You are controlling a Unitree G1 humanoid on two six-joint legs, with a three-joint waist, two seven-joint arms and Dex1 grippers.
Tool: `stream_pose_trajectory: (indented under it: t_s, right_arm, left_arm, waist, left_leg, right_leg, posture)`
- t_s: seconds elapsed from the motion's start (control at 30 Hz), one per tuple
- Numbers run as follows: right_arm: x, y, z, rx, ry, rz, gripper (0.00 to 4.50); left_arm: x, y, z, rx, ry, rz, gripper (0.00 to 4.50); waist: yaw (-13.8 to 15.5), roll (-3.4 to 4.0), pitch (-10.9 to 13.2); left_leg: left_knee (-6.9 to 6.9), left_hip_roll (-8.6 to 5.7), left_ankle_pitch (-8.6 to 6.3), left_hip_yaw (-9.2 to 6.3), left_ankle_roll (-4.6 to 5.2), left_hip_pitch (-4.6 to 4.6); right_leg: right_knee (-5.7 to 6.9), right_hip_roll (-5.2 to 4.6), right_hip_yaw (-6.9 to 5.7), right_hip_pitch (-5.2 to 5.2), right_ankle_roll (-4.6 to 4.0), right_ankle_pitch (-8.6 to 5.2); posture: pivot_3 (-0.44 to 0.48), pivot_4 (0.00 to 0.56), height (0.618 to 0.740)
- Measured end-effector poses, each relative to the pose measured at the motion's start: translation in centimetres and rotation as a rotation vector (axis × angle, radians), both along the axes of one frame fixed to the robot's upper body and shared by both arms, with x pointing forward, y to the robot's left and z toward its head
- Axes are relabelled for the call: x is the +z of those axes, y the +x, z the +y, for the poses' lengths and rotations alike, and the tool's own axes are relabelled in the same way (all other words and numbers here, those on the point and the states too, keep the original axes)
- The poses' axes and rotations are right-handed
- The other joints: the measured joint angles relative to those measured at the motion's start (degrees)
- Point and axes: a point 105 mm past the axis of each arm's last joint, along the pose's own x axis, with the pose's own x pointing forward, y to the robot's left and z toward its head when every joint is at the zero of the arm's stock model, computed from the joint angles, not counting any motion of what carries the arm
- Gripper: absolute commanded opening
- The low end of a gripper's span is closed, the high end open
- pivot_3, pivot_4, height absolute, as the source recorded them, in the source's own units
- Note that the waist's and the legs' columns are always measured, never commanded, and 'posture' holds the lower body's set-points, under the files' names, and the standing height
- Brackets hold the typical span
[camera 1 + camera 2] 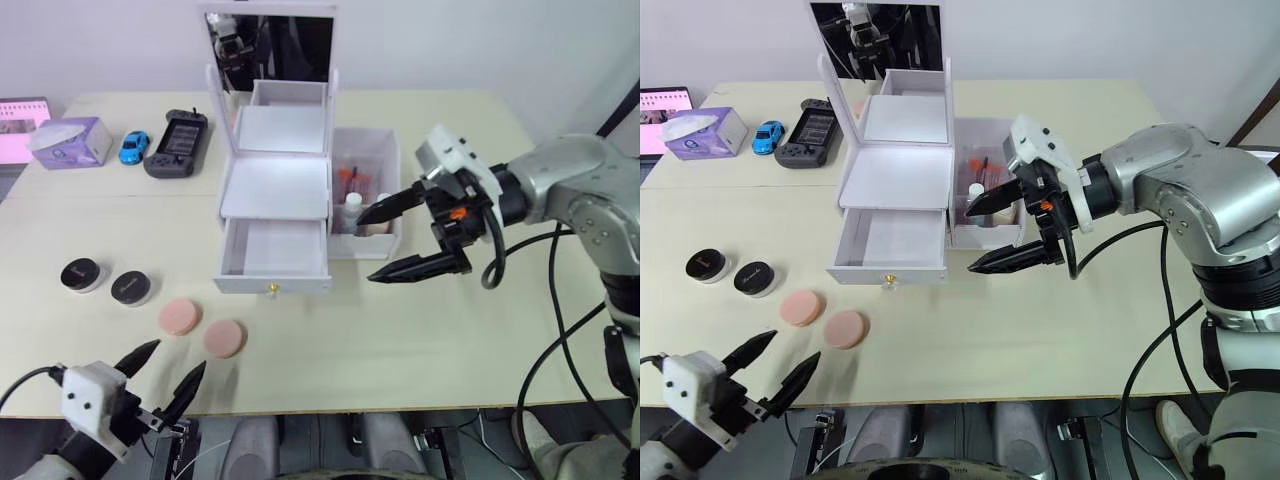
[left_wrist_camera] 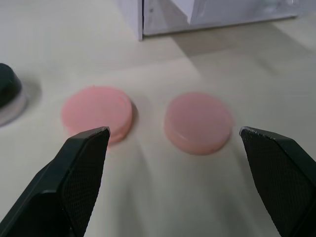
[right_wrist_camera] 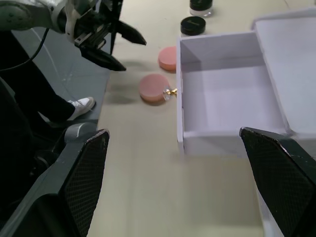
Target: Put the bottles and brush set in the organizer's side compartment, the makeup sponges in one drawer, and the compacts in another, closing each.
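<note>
The white organizer [image 1: 275,185] stands mid-table with its mirror upright and its lower drawer [image 1: 274,248] pulled open and empty. Its side compartment [image 1: 385,150] holds a white-capped bottle [image 1: 352,208] and the brush set [image 1: 347,176]. My right gripper [image 1: 366,247] hangs open just in front of that compartment, holding nothing. Two pink makeup sponges [image 1: 180,317] [image 1: 224,338] lie left of the drawer front. Two black-topped compacts [image 1: 80,273] [image 1: 131,287] sit further left. Near the table's front edge my left gripper [image 1: 178,357] is open, just short of the sponges [image 2: 97,113] [image 2: 198,122].
At the back left are a purple tissue box [image 1: 70,142], a blue toy car [image 1: 133,146] and a dark game controller [image 1: 177,143]. A pink-screened device [image 1: 22,125] stands at the far left edge. Bare tabletop lies to the right of the organizer.
</note>
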Motion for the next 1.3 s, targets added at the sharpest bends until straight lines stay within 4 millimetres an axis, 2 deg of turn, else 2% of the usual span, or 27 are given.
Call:
stream_pose_trajectory:
  t_s: [0.27,0.4,0.5,0.77,0.9,0.93,0.97,1.03,1.3]
  right_arm:
    - [-0.3,-0.7,-0.4,-0.041,0.036,0.020,4.50]
    - [-2.4,-0.7,-1.2,-0.097,0.038,0.056,4.50]
    - [-2.8,-0.9,-1.7,-0.125,0.056,0.036,4.50]
    - [-5.0,-0.8,-3.7,-0.217,0.014,0.004,4.50]
    - [-5.2,-1.0,-4.1,-0.227,-0.001,0.000,4.50]
    - [-5.3,-1.1,-4.1,-0.227,-0.003,0.001,4.50]
    - [-5.4,-1.2,-4.1,-0.228,-0.003,0.001,4.50]
    - [-5.4,-1.2,-4.1,-0.231,-0.005,0.000,4.50]
    - [-5.5,-1.2,-4.2,-0.234,-0.008,-0.003,4.50]
  left_arm:
    - [-2.0,0.6,-1.3,-0.023,0.010,-0.028,4.43]
    - [-3.0,1.4,-1.9,-0.026,0.025,-0.065,4.43]
    - [-3.6,2.1,-2.4,-0.039,0.022,-0.082,4.43]
    - [-3.7,4.7,-3.6,-0.062,0.018,-0.144,4.43]
    - [-3.7,5.2,-4.1,-0.065,0.016,-0.151,4.43]
    - [-3.7,5.4,-4.3,-0.065,0.012,-0.148,3.91]
    - [-3.7,5.5,-4.5,-0.067,0.009,-0.147,3.65]
    - [-3.7,5.5,-4.5,-0.062,0.008,-0.145,2.73]
    - [-3.2,4.8,-5.7,-0.091,0.005,-0.100,2.64]
  waist:
    - [0.3,-0.01,0.0]
    - [0.4,-0.03,0.0]
    - [0.4,0.03,-0.1]
    - [0.6,0.54,-0.4]
    - [0.5,0.77,-0.5]
    - [0.5,0.79,-0.5]
    - [0.4,0.84,-0.5]
    - [0.4,0.88,-0.5]
    - [0.3,0.83,-0.5]
  left_leg:
    - [0.04,0.00,0.00,0.01,0.00,-0.02]
    - [0.05,-0.01,0.00,0.01,0.00,-0.04]
    - [0.05,-0.01,0.00,0.00,0.00,-0.02]
    - [0.29,0.00,0.01,-0.01,0.01,0.04]
    - [0.56,0.00,0.00,0.00,0.00,0.00]
    - [0.62,0.00,-0.01,0.00,0.00,0.00]
    - [0.68,0.00,-0.01,0.00,-0.01,-0.01]
    - [0.74,0.00,-0.03,0.01,-0.04,-0.03]
    - [0.79,0.00,-0.14,0.17,-0.22,-0.15]
  right_leg:
    - [-0.08,-0.02,0.00,0.05,0.00,0.00]
    - [-0.08,-0.02,0.00,0.08,0.00,0.00]
    - [-0.03,0.00,-0.01,0.08,0.01,0.01]
    - [0.04,0.00,-0.01,0.20,0.02,0.00]
    - [0.02,-0.02,-0.01,0.27,0.03,-0.01]
    - [-0.01,-0.02,-0.01,0.32,0.03,-0.01]
    - [-0.02,-0.03,-0.01,0.34,0.03,-0.01]
    - [-0.12,-0.05,-0.01,0.33,0.03,-0.01]
    - [-0.32,-0.15,0.01,0.32,0.04,-0.02]
  posture:
    - [0.000,0.150,0.740]
    - [0.000,0.150,0.740]
    - [0.000,0.150,0.740]
    - [0.000,0.150,0.740]
    - [0.000,0.150,0.740]
    - [0.000,0.150,0.740]
    - [0.000,0.150,0.740]
    - [0.000,0.150,0.740]
    - [0.000,0.150,0.740]
